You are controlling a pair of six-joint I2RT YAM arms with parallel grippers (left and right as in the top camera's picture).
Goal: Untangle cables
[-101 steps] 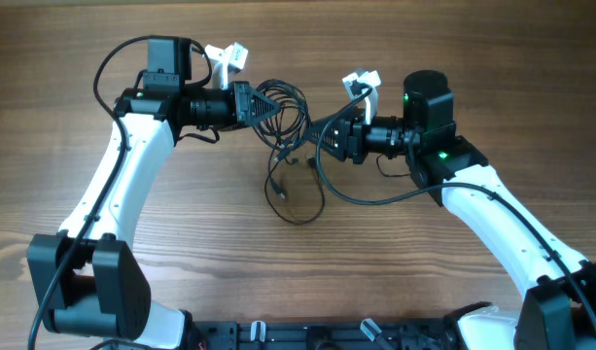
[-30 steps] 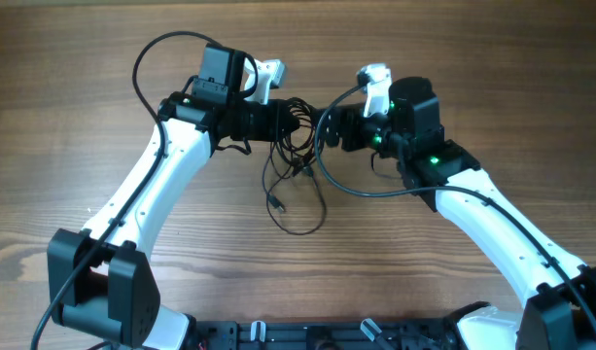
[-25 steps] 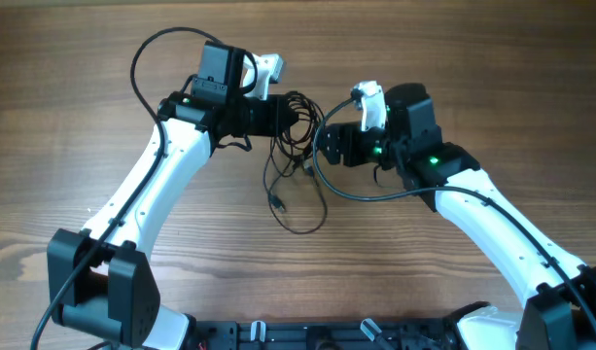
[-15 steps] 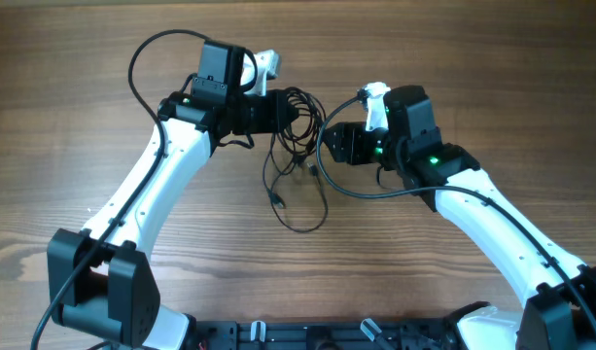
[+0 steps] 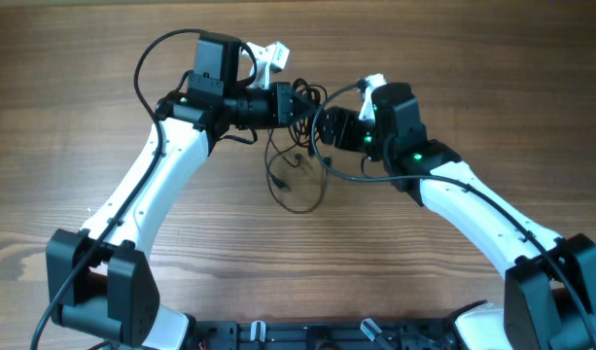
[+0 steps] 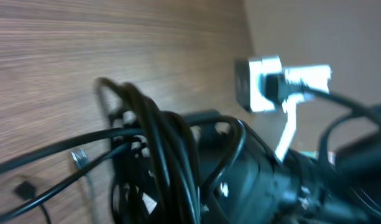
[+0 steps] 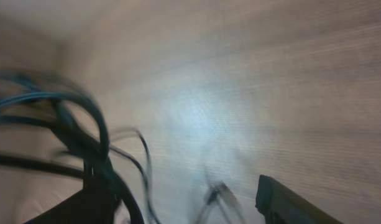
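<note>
Overhead, the left tool [image 5: 289, 102] is clenched on the knotted bunch of cables [image 5: 303, 105], apparently lifted so loose loops trail onto the tabletop [image 5: 492, 87]. The right tool [image 5: 326, 127], fingers spread, faces the bunch close by, likely to pick out a strand.

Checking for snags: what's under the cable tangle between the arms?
Only wooden table, with loose cable loops trailing onto it. The spot directly beneath the tangle is covered.

overhead sharp, evenly lit; wrist views motion-blurred, cables [image 6: 168, 149] smeared, right one hazy.
</note>
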